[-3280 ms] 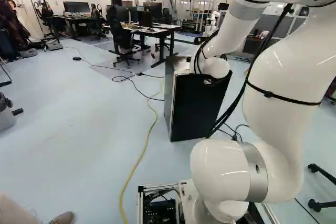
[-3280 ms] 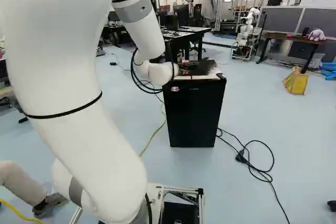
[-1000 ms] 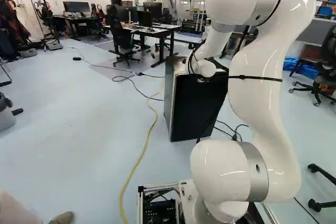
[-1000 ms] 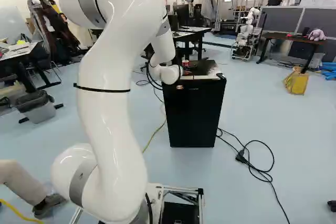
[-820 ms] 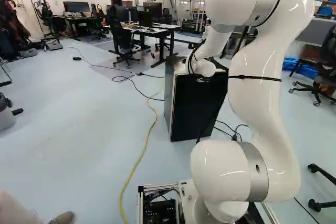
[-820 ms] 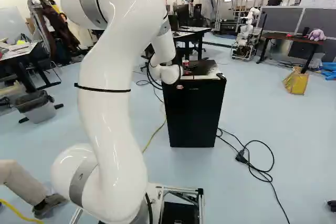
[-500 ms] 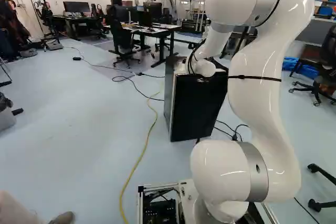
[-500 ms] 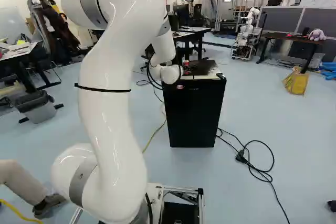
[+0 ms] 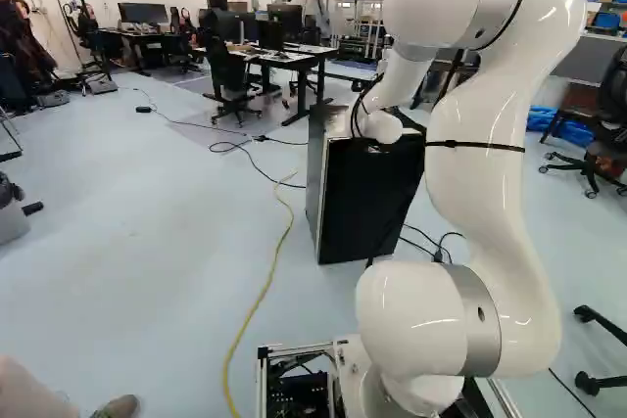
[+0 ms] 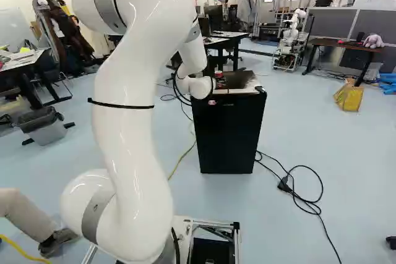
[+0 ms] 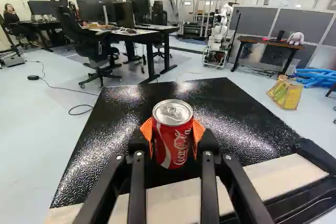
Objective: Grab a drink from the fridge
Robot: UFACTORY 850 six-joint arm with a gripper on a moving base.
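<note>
Just past my wrist in the right base view, a small part of my gripper point(image 10: 221, 83) shows over the top of the black fridge point(image 10: 229, 134). The fridge door is closed. In the wrist view my gripper point(image 11: 173, 139) is shut on a red drink can point(image 11: 172, 142), with an orange pad point(image 11: 147, 132) against each side. The can is upright, its silver lid facing up, over the glossy black fridge top point(image 11: 220, 108). Whether its base touches that surface is hidden.
A pale strip point(image 11: 283, 174) runs along the fridge top's near edge. Black cables point(image 10: 303, 199) lie beside the fridge, a yellow cable point(image 9: 265, 286) on its other side. Desks point(image 9: 294, 61) and another robot point(image 10: 289, 41) stand beyond. A person's leg point(image 10: 25, 214) is near the base.
Compared with the oldest frames, the arm has moved ahead, its wrist farther over the fridge and its elbow now fully in view. Over the last second it looks still. The base has not moved.
</note>
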